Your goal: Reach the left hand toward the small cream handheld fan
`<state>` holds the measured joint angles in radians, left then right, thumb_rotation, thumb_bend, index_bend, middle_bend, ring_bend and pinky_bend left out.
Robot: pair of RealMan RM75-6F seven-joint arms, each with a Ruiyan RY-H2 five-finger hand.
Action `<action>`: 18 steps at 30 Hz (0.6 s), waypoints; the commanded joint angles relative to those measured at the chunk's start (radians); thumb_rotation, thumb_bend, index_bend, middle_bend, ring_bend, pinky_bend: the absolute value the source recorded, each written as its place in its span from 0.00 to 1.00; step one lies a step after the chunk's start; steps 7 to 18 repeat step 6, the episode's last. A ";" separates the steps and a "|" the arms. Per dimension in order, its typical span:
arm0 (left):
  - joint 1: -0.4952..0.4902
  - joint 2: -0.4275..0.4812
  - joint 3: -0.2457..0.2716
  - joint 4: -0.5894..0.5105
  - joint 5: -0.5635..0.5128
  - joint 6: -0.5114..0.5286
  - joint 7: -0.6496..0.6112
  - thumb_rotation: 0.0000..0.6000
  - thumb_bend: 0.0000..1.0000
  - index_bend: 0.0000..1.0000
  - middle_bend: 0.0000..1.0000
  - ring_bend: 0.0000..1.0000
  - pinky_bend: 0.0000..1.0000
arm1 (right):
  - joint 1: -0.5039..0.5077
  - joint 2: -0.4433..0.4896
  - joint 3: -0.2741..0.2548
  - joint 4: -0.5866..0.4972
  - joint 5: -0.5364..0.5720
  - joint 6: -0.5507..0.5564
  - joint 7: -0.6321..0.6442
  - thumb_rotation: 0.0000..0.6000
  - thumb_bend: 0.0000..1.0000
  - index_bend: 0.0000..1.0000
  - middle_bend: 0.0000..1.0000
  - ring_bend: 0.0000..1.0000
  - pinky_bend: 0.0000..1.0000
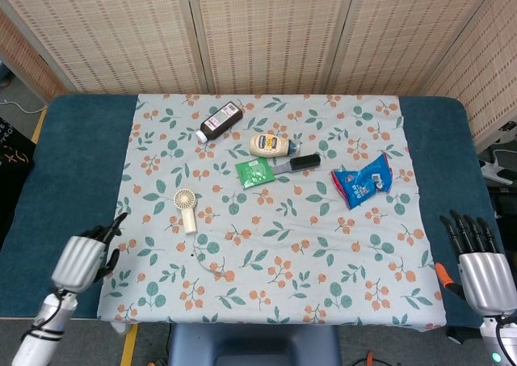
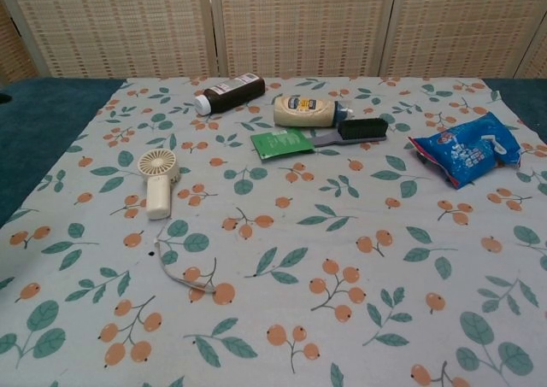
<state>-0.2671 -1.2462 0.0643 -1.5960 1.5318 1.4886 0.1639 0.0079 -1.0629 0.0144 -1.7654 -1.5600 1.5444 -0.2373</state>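
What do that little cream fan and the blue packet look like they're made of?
The fan looks like matte moulded plastic: smooth, even cream colour, a slotted round grille, no shine. The blue packet looks like thin glossy plastic film: it is crinkled, with bright highlights on its folds. Both are guesses from looks alone.

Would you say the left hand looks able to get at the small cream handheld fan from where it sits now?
Probably yes. The left hand holds nothing and sits at the cloth's near-left edge, apart from the small cream handheld fan. Only bare floral tablecloth lies between them; the thin white cord lies off to the side.
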 commanded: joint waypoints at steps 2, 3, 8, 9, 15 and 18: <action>0.150 0.148 0.042 -0.099 -0.079 0.114 -0.109 0.96 0.36 0.00 0.00 0.00 0.06 | -0.002 0.002 -0.006 -0.012 -0.013 0.002 -0.007 1.00 0.21 0.00 0.00 0.00 0.00; 0.152 0.157 0.036 -0.099 -0.079 0.118 -0.110 0.95 0.35 0.00 0.00 0.00 0.06 | -0.003 0.002 -0.007 -0.015 -0.013 0.000 -0.008 1.00 0.21 0.00 0.00 0.00 0.00; 0.159 0.163 0.028 -0.097 -0.065 0.122 -0.087 0.93 0.35 0.00 0.00 0.00 0.06 | -0.003 0.001 -0.009 -0.020 -0.021 0.000 -0.013 1.00 0.21 0.00 0.00 0.00 0.00; 0.159 0.163 0.028 -0.097 -0.065 0.122 -0.087 0.93 0.35 0.00 0.00 0.00 0.06 | -0.003 0.001 -0.009 -0.020 -0.021 0.000 -0.013 1.00 0.21 0.00 0.00 0.00 0.00; 0.159 0.163 0.028 -0.097 -0.065 0.122 -0.087 0.93 0.35 0.00 0.00 0.00 0.06 | -0.003 0.001 -0.009 -0.020 -0.021 0.000 -0.013 1.00 0.21 0.00 0.00 0.00 0.00; 0.159 0.163 0.028 -0.097 -0.065 0.122 -0.087 0.93 0.35 0.00 0.00 0.00 0.06 | -0.003 0.001 -0.009 -0.020 -0.021 0.000 -0.013 1.00 0.21 0.00 0.00 0.00 0.00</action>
